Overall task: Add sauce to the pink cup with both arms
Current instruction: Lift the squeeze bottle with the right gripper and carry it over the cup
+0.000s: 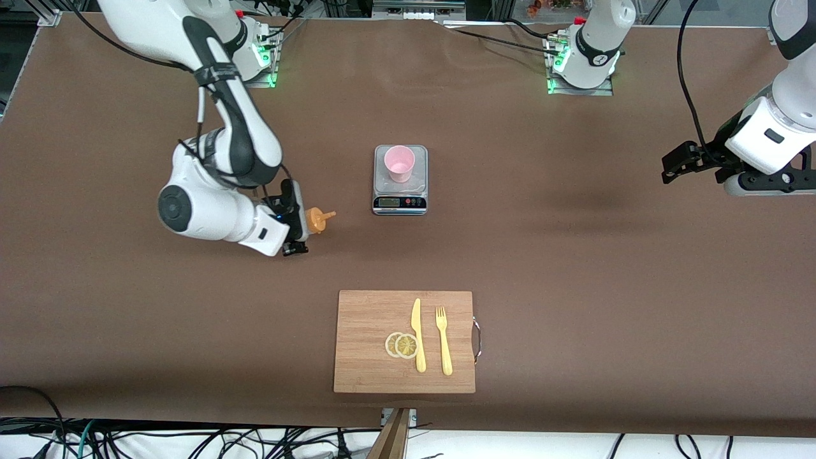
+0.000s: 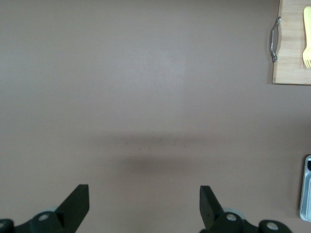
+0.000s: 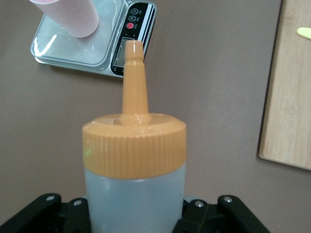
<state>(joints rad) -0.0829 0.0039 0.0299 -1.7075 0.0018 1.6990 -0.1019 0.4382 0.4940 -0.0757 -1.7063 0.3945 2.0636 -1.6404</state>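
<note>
My right gripper (image 1: 298,223) is shut on the sauce bottle (image 1: 313,220), a whitish bottle with an orange nozzle cap. The bottle is tipped over, its nozzle pointing toward the scale. In the right wrist view the bottle (image 3: 133,194) fills the space between the jaws, its orange cap (image 3: 133,148) aimed at the pink cup (image 3: 68,14). The pink cup (image 1: 400,163) stands upright on a small kitchen scale (image 1: 400,203) at mid-table. My left gripper (image 1: 676,167) is open and empty over bare table at the left arm's end; its fingers (image 2: 77,204) are wide apart.
A wooden cutting board (image 1: 370,331) lies nearer to the front camera than the scale. It carries a yellow knife (image 1: 417,335), a yellow fork (image 1: 444,341) and two lemon slices (image 1: 401,345). The board's handle (image 2: 275,40) and the scale's edge (image 2: 307,189) show in the left wrist view.
</note>
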